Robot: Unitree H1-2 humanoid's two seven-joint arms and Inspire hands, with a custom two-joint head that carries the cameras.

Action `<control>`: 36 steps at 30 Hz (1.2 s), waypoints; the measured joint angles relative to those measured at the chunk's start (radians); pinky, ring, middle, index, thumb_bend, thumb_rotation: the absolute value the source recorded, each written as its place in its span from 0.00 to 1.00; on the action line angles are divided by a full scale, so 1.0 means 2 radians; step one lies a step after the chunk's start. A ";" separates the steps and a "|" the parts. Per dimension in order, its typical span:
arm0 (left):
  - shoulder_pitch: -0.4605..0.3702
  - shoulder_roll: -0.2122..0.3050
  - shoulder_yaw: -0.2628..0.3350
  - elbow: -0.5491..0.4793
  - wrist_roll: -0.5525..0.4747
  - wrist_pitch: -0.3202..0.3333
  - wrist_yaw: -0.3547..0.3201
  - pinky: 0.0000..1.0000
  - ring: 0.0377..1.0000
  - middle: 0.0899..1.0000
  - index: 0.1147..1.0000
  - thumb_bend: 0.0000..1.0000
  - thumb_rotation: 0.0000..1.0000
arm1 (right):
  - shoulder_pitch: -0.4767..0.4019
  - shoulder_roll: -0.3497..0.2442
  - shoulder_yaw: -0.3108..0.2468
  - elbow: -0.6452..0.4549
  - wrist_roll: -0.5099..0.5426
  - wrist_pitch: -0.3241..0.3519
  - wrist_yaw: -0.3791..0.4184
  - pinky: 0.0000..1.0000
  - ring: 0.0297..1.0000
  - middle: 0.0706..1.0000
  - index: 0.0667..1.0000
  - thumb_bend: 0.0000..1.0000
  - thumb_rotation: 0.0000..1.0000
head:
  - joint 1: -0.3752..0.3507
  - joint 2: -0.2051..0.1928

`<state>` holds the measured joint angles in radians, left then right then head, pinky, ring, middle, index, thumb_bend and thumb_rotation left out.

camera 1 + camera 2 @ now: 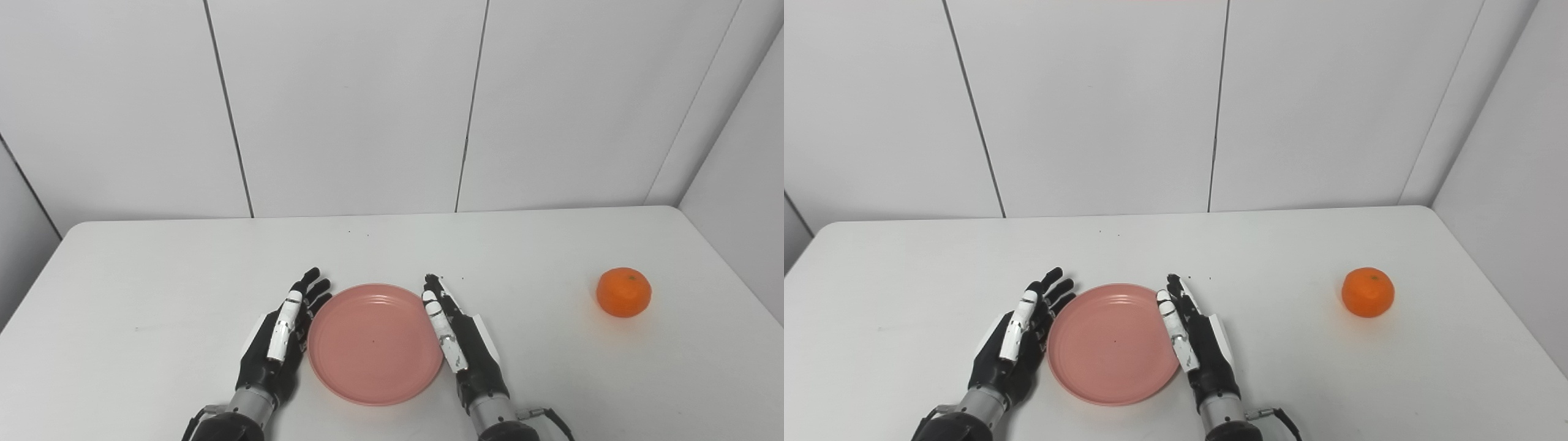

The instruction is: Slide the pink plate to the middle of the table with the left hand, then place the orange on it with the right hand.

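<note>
Your pink plate (375,343) lies flat on the white table (153,294), close to the near edge and about midway across its width. It is round with a shallow raised rim, and it carries nothing.

Your left hand (278,343) rests on the table just beside the plate's left rim, with its fingers (286,324) stretched out straight, pointing away from you and fanned slightly apart. It holds nothing. Its inner side sits right against the rim; you cannot tell for certain whether it touches.

Your right hand (465,349) mirrors it on the plate's right side, standing on its edge with fingers straight and close together, pointing away from you. It too grips nothing. It overlaps the right rim in both views, so it looks to be touching or just over the edge of the plate.

The orange (623,292) sits on the table well apart from the plate, far to your right and a little farther back, near the right edge. Neither hand is near it.

Both dark forearms enter from the bottom of the picture. Behind the table stands a plain white panelled wall (349,104) with thin vertical seams, and a side wall angles in at the right.
</note>
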<state>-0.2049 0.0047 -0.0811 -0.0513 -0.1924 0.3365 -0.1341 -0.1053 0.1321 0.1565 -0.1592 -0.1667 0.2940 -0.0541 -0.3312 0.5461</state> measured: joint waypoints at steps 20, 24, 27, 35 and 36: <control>0.005 -0.013 0.023 0.018 -0.011 -0.032 -0.013 0.96 0.95 0.95 0.93 0.37 1.00 | -0.030 -0.072 -0.022 -0.070 -0.084 0.033 0.002 0.80 0.85 0.87 0.87 0.46 0.90 | -0.071 -0.030; 0.005 -0.013 0.026 0.023 -0.012 -0.038 -0.014 0.97 0.95 0.95 0.93 0.36 1.00 | -0.038 -0.099 -0.022 -0.084 -0.121 0.044 0.005 0.80 0.84 0.85 0.84 0.52 0.87 | -0.081 -0.035; 0.004 -0.013 0.030 0.029 -0.020 -0.043 -0.017 0.97 0.95 0.95 0.93 0.36 1.00 | -0.043 -0.109 -0.023 -0.106 -0.141 0.053 0.010 0.77 0.83 0.85 0.84 0.55 0.84 | -0.094 -0.038; 0.001 -0.009 0.038 0.037 -0.034 -0.047 -0.025 0.97 0.94 0.95 0.94 0.34 1.00 | -0.058 -0.141 -0.028 -0.143 -0.192 0.064 0.040 0.77 0.83 0.85 0.84 0.67 0.65 | -0.116 -0.041; 0.000 -0.009 0.040 0.038 -0.035 -0.047 -0.025 0.96 0.94 0.94 0.94 0.33 1.00 | -0.058 -0.142 -0.033 -0.146 -0.195 0.066 0.040 0.77 0.84 0.85 0.86 0.70 0.61 | -0.120 -0.042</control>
<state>-0.2043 -0.0138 -0.0006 0.0247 -0.2620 0.2419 -0.1845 -0.2223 -0.1521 0.0914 -0.4504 -0.5562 0.4266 0.0267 -0.5706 0.4617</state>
